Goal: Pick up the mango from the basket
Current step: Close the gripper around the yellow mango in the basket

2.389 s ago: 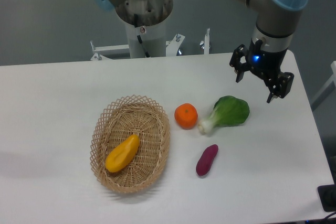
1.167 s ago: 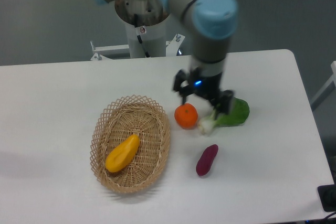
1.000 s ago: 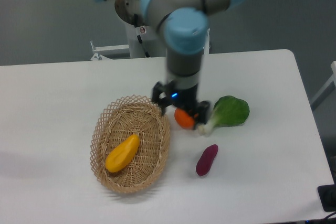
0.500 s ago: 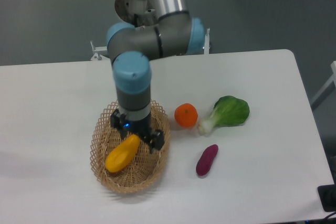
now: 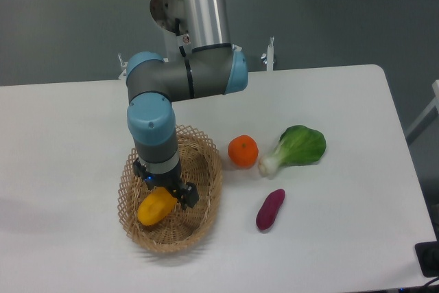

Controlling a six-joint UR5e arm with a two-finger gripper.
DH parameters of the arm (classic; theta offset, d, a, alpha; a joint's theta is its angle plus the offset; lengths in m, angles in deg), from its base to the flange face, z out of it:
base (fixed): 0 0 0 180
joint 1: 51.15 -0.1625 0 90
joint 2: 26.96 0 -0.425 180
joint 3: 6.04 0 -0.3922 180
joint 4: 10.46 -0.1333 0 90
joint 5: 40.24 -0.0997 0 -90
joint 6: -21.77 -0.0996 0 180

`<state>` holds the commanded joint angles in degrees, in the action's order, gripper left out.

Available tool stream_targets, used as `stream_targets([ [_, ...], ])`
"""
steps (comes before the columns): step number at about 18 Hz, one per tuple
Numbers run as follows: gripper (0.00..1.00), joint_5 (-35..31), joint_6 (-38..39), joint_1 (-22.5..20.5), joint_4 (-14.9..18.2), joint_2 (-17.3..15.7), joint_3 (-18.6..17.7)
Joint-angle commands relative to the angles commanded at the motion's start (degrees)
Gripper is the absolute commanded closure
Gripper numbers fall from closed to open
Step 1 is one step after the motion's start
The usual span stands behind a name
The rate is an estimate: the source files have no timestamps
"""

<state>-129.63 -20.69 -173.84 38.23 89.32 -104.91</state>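
- Reaching step — gripper (image 5: pixel 167 193) down over the mango (image 5: pixel 155 208) inside the basket (image 5: pixel 206 200).
- Jaws seemingly spread, not yet clamped.
- Next — likely squeeze the mango, then lift straight up.
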Motion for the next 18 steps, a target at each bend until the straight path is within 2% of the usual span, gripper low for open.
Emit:
stream_targets([
  [8,0.00,-0.2,0.1,0.6,-0.9,0.5,-0.3],
  [9,0.03,-0.5,0.1,0.6,-1.1,0.7,-0.3],
  [12,0.35,-1.6,0.0,1.1,-1.2,0.7,-0.3],
  [14,0.52,-1.6,-0.1,1.1,-1.2,0.7,-0.1],
  [17,0.60,-1.6,-0.4,1.1,-1.2,0.5,0.0],
  [18,0.60,-1.6,-0.4,1.1,-1.2,0.5,0.0],
])
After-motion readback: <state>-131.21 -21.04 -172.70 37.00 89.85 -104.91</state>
